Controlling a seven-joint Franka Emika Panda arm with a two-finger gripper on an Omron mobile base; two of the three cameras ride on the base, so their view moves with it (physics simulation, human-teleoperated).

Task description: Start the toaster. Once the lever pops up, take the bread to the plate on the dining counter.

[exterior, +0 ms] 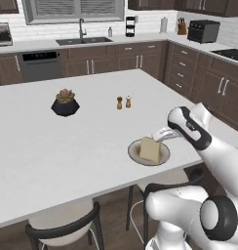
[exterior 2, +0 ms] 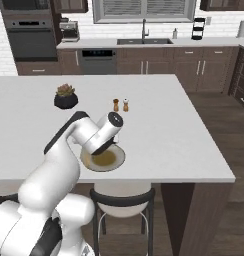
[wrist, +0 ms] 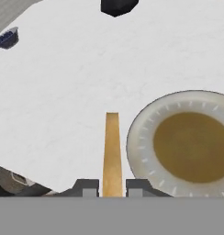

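Hand view catches the bread (wrist: 112,153) edge-on — a thin tan strip pinched between the hand's (wrist: 112,187) nearly closed fingers, beside the plate (wrist: 141,137). From the left it hangs over the plate; the arm hides it from the right.

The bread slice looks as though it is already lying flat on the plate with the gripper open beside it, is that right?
Not quite: the bread is not lying flat on the plate. The hand view shows it held on edge between the fingers of the gripper, which is shut on it, next to the plate's rim.
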